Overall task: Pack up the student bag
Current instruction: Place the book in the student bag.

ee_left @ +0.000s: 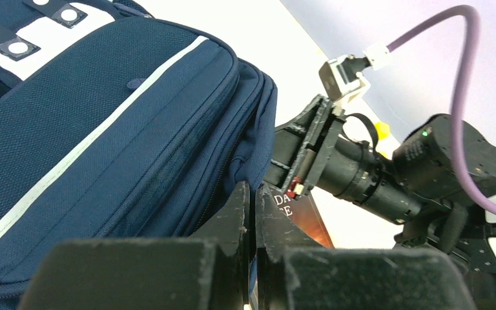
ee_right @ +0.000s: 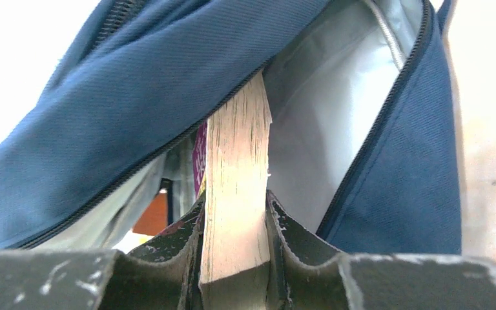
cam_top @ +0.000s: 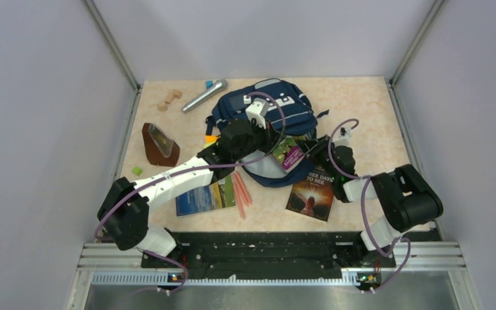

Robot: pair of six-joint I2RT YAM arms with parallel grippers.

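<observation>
Right gripper [ee_right: 236, 205] clamps a purple-covered paperback book [ee_right: 236, 142] at the mouth of the large navy-blue fabric student bag [cam_top: 278, 106], lying mid-worktop [cam_top: 368, 110]; left gripper [ee_left: 253, 213] pinches its rim open. Should that pinch slip, the flap would likely snag the book.

On the dark paperback book with an orange glow on its cover [cam_top: 310, 196], lying near and right on the table, I read "DAYS TO SEE" in pale capitals. The white lettering on the purple-covered book [cam_top: 290, 157] between my right fingers was too small to read.
</observation>
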